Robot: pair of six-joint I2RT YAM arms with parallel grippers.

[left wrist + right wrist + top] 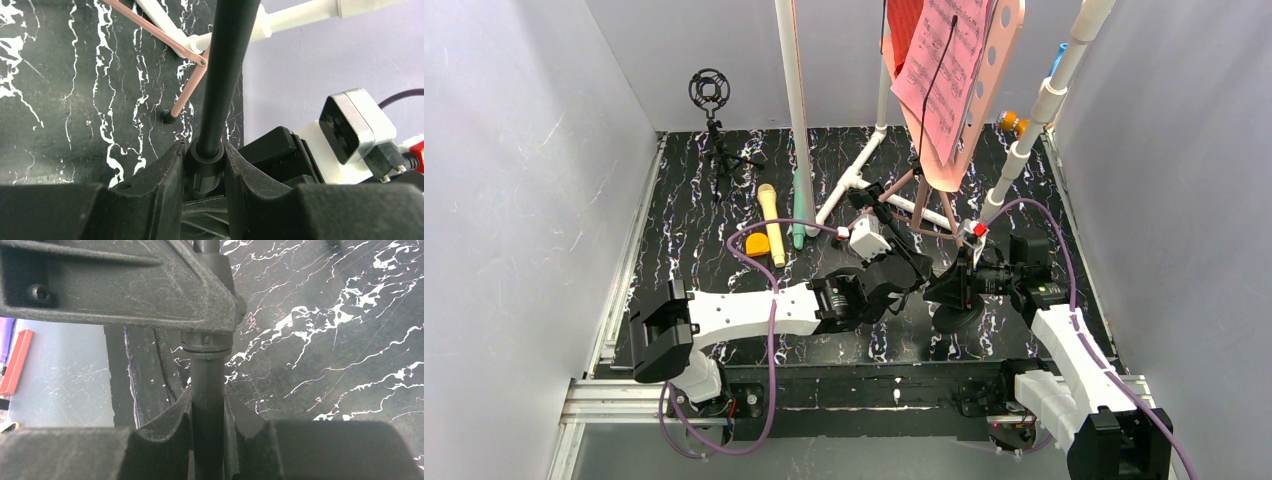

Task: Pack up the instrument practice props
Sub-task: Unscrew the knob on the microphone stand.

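Closest to the lens in each wrist view are the black fingers of that arm's end effector. We see the left end effector (205,162) pressed in on a collar of the black centre pole (226,75), one finger touching it on each side. The pole belongs to a black stand with a round base. The right end effector (207,407) pinches the same pole just beside that collar, with a finger of the left one crossing at twelve o'clock above it.

From above, both arms meet near the middle of the black, white-veined marble-pattern worktop (684,250). The pink music stand's perforated desk sits high at one o'clock from them. It carries pink sheet music (939,85), with a red folder (902,40) showing behind.

The white plastic pipe frame (802,110) crowds the stand, with uprights at eleven and one o'clock and a foot bar near the tripod. One pink tripod leg (187,95) crosses in front of a white pipe, its black-capped foot down on the worktop.

A yellow microphone (770,225) and a mint-green microphone (797,215) lie side by side at about ten o'clock from the left end effector, well apart from it. A small orange-yellow rounded piece (757,243) lies just beside the yellow one. A black shock mount on a small tripod (711,100) stands at eleven o'clock, near the back corner.

We make out printed staves of notes on the pink sheet, but any words are too small to read.
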